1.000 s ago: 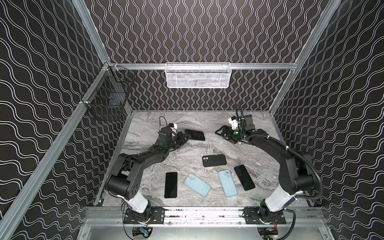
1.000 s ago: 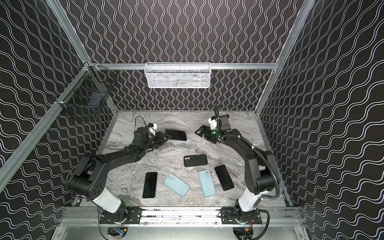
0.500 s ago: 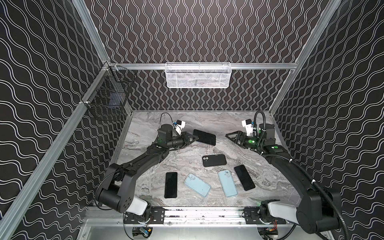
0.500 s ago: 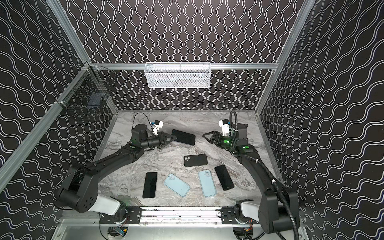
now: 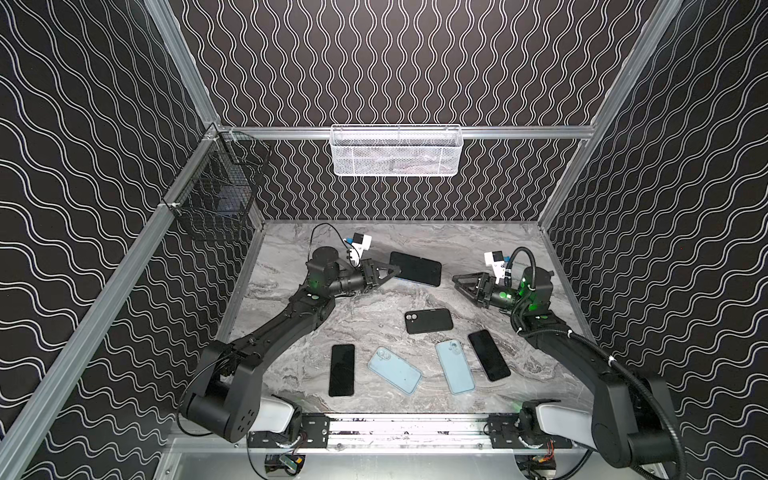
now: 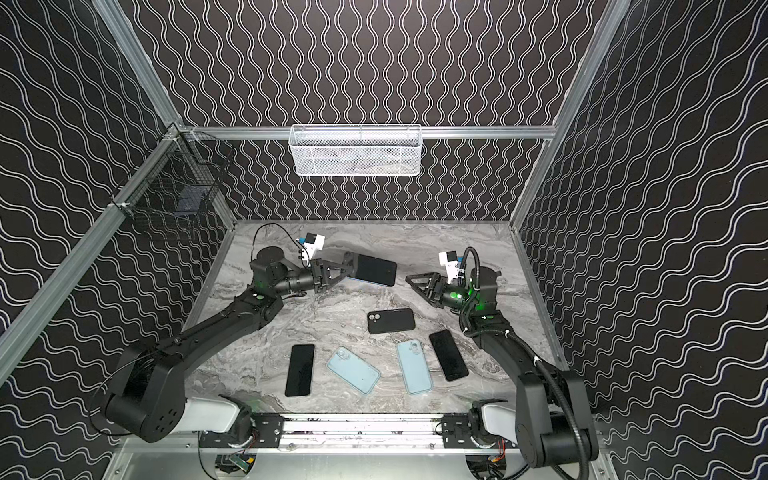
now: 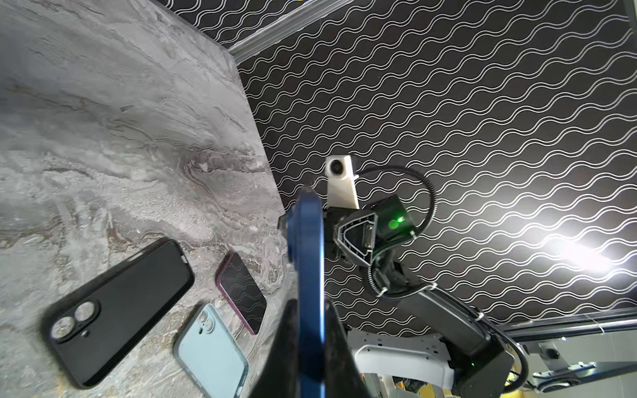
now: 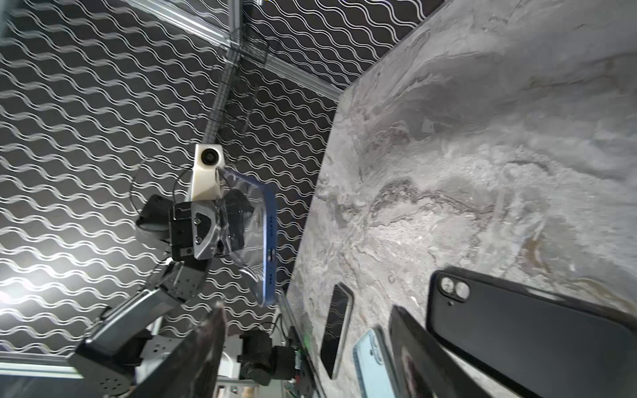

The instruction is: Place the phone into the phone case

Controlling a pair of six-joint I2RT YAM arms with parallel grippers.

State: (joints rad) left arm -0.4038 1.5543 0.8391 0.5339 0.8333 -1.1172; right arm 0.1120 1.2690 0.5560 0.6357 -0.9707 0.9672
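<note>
Two arms have unfolded since a second ago. The left gripper [image 5: 390, 272], clamped on one end of the blue-edged phone [image 5: 417, 269], holds it clear of the table [image 5: 415, 237] and has carried it slightly toward 3 o'clock. The right gripper [image 5: 458, 283], jaws wide and empty, has backed toward 4 o'clock and faces the phone's free end. The black phone case [image 5: 429, 321] lies unmoved at 6 o'clock from the phone.

Phone case [image 5: 428, 321] on table [image 5: 478, 245], centre
</note>
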